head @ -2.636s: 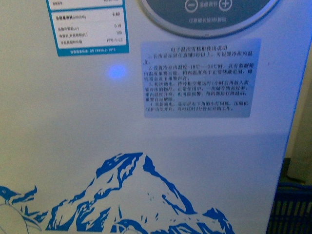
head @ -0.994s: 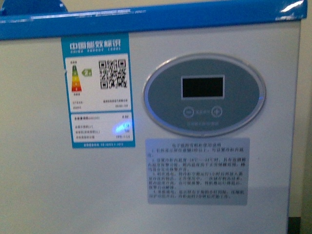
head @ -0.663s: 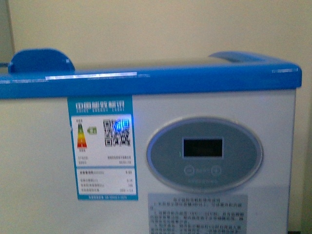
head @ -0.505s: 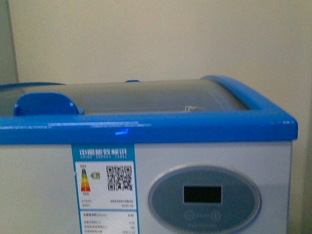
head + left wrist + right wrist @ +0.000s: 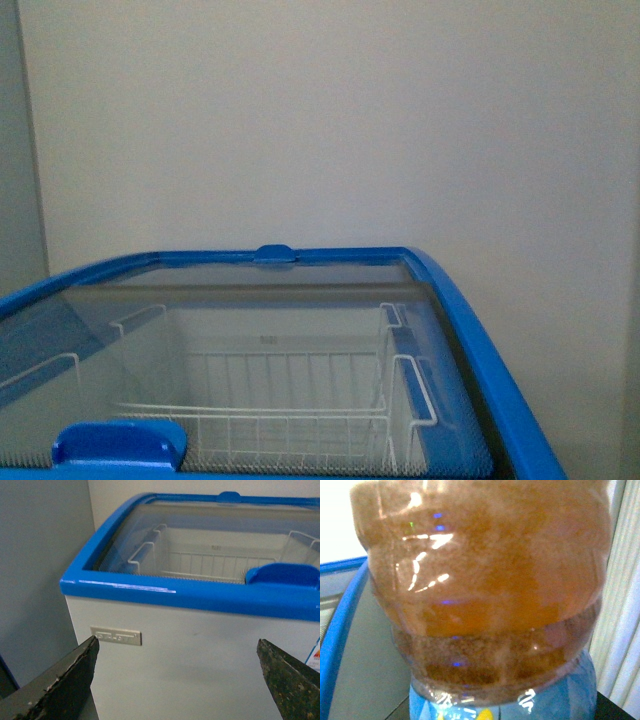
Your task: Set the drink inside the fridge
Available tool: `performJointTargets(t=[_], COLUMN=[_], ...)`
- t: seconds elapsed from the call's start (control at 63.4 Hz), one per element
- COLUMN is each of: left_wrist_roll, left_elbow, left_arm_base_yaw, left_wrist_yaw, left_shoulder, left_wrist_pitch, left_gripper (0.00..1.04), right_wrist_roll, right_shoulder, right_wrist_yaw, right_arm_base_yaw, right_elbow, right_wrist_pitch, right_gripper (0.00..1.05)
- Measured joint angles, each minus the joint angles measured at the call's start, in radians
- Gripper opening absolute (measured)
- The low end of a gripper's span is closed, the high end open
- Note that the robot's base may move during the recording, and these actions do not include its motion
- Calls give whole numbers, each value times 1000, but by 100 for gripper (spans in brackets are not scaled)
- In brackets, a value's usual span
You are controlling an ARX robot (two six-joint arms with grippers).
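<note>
Fridge (image 5: 478, 345): glass lid (image 5: 250, 330) lies over white wire baskets (image 5: 290, 400). Left gripper (image 5: 176, 642) faces the fridge front, fingers wide apart, empty. Drink (image 5: 485, 580) fills the right wrist view, near the blue rim. Right gripper is holding the drink.

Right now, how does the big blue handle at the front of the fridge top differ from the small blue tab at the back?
The near handle is broad, rounded and raised; the far tab looks small and low. The near handle sits at the front edge; the far tab sits on the back rim, further right in the front view. Both match the blue of the fridge rim.
</note>
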Motion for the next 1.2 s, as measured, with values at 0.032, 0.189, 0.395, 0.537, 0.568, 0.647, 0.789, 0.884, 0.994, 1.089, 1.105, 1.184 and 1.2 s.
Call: performJointTargets(t=[0.032, 0.189, 0.395, 0.537, 0.568, 0.647, 0.789, 0.884, 0.994, 1.089, 1.105, 1.184, 1.2], left_wrist_roll=[0, 0, -203, -154, -99, 129, 480, 711, 925, 1045, 1064, 1115, 1122], left_elbow=[0, 0, 45, 118, 136, 195, 288, 348, 428, 470, 478, 523, 532], left_arm_base_yaw=[0, 0, 87, 95, 93, 93, 93, 89, 63, 39, 33, 15, 12], left_wrist_yaw=[1, 1, 288, 433, 464, 559, 646, 683, 706, 702, 697, 679, 676], left_shoulder=[0, 0, 169, 528, 603, 817, 1031, 1141, 1232, 1286, 1299, 1369, 1383], left_wrist_pitch=[0, 0, -17, 285, 349, 503, 572, 584, 516, 464, 462, 467, 472], left_gripper=[97, 97, 97, 97, 97, 97, 97, 97, 97, 97, 97, 97, 97], right_wrist_roll=[0, 0, 0, 0, 0, 0, 0, 0, 0, 0, 0, 0, 0], right_shoulder=[0, 0, 0, 0, 0, 0, 0, 0, 0, 0, 0, 0, 0], right_wrist_yaw=[0, 0, 1, 1, 1, -1, 0, 0, 0, 0, 0, 0, 0], right_arm_base_yaw=[0, 0, 0, 0, 0, 0, 0, 0, 0, 0, 0, 0, 0], right_elbow=[0, 0, 0, 0, 0, 0, 0, 0, 0, 0, 0, 0, 0], right_wrist_pitch=[0, 0, 0, 0, 0, 0, 0, 0, 0, 0, 0, 0, 0], right_gripper=[40, 40, 40, 40, 40, 40, 40, 40, 40, 40, 40, 40, 40])
